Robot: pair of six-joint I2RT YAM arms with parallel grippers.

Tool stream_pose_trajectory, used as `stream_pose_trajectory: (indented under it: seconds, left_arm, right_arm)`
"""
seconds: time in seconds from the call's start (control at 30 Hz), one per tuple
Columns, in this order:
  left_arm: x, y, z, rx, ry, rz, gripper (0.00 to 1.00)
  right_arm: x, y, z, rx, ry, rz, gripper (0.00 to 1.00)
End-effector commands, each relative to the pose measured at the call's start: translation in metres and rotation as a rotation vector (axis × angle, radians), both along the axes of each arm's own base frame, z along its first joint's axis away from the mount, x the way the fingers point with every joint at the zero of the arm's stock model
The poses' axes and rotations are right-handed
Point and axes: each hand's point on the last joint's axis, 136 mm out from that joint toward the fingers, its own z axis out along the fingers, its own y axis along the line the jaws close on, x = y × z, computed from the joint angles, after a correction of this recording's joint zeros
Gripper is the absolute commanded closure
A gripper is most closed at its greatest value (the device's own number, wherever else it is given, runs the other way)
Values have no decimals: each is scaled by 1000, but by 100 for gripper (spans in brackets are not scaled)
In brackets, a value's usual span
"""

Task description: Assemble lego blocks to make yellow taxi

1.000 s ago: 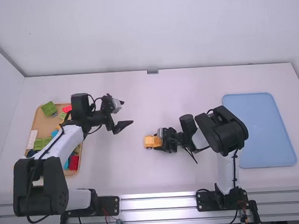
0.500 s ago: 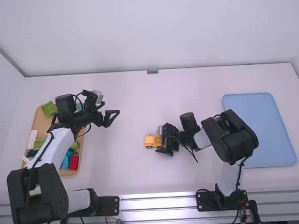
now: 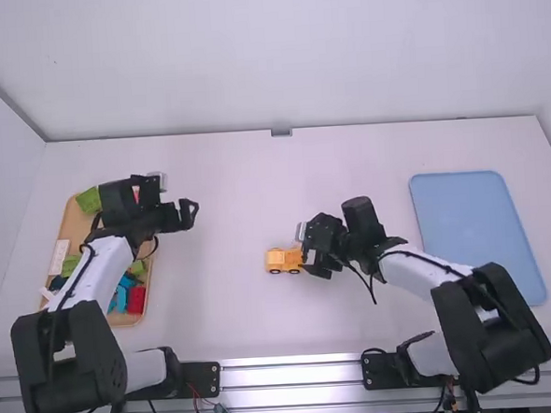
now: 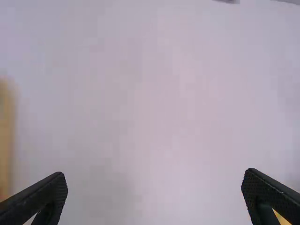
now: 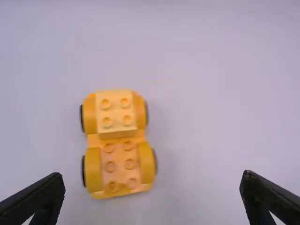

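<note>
Near the middle of the table in the high view stands the yellow taxi (image 3: 283, 260), with my right gripper (image 3: 308, 252) just to its right. The right wrist view has the taxi (image 5: 118, 144) upright on its wheels, a lighter yellow block on one end and bare studs on the other. Both fingers of the right gripper (image 5: 152, 199) are spread wide, with neither touching it. My left gripper (image 3: 188, 215) is over the table just right of the wooden tray; in the left wrist view the left gripper (image 4: 154, 199) is open and holds nothing.
The wooden tray (image 3: 68, 228) at the left holds loose green, red, blue and other blocks, partly under the left arm. A blue tray (image 3: 479, 241) lies at the right, beyond the right arm's elbow.
My left gripper has moved left toward the wooden tray. My right gripper has drawn back to the right, off the taxi, its elbow swinging outward. The taxi has stayed in place.
</note>
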Motion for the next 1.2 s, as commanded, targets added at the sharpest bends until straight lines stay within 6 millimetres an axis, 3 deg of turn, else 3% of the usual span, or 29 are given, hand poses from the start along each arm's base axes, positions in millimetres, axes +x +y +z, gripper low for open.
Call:
stream_pose_trajectory:
  seconds: [0.0,0.13,0.17,0.2,0.27,0.4,0.6,0.73,0.8,0.9,0.93,1.0,1.1,1.13,1.17]
  left_arm:
    - [-11,47,-5,-3,66,272,1]
    - [-32,86,-13,14,116,364,1]
    - [-44,109,-16,18,143,459,1]
    - [-44,109,-16,18,143,459,1]
    - [-72,149,-23,34,208,646,1]
    - [-112,183,-28,33,307,762,1]
    - [-138,213,-19,83,395,745,1]
    - [-153,232,-16,99,527,602,5]
    - [-160,243,-26,130,606,508,4]
    - [-170,250,-45,151,703,437,10]
    - [-173,251,-52,151,736,424,7]
    - [-175,252,-62,165,766,385,16]
    - [-173,248,-74,178,767,267,54]
    - [-174,246,-75,178,762,235,58]
    - [-173,243,-77,171,752,212,52]
  right_arm:
    - [10,-6,18,-20,-88,-36,1]
    - [15,-5,41,9,-166,-40,1]
    - [16,-5,47,18,-186,-41,1]
    - [16,-5,47,18,-186,-41,1]
    - [19,-3,55,28,-222,-38,1]
    - [26,-3,62,18,-293,-31,1]
    - [37,1,82,60,-386,-34,1]
    - [47,2,98,84,-465,-52,1]
    - [52,2,103,89,-464,-78,1]
    - [56,0,110,118,-436,-109,1]
    - [58,-1,112,122,-434,-116,1]
    - [61,-4,114,131,-430,-132,1]
    - [67,-10,119,130,-432,-151,1]
    - [68,-11,120,129,-432,-155,1]
    - [69,-12,122,128,-430,-159,1]
